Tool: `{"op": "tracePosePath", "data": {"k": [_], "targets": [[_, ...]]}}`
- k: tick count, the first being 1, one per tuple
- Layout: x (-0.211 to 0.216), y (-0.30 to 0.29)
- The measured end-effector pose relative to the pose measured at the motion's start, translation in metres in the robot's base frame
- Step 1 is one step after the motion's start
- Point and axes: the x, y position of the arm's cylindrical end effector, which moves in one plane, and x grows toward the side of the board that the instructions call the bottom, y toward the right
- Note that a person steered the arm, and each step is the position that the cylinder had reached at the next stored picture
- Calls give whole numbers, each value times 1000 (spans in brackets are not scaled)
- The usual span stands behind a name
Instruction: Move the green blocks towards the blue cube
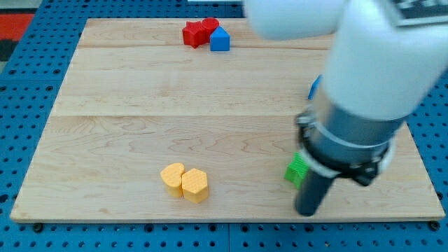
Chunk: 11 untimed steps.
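My tip [306, 212] sits just below-right of the green block [297, 169] (partly hidden); yellow blocks [193, 185] lie well left.

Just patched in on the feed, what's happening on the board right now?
The arm is over the board's right side, working on the green block, which peeks out just left of the rod. My tip sits right beside it, slightly below; contact can't be confirmed. A blue block, mostly hidden behind the arm, lies above them. Two red blocks and another blue block are clustered at the view's top, and two yellow blocks lie together near the bottom.
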Motion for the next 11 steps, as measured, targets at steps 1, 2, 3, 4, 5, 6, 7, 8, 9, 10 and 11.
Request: {"op": "tracePosePath", "data": {"k": [1, 2, 3, 4, 5, 6, 7, 8, 9, 10, 11], "targets": [[-13, -27], [-49, -6], [-73, 10], [-69, 32], [-62, 40], [-49, 43], [-28, 43], [-24, 54], [-44, 75], [-58, 95], [-69, 108]]}}
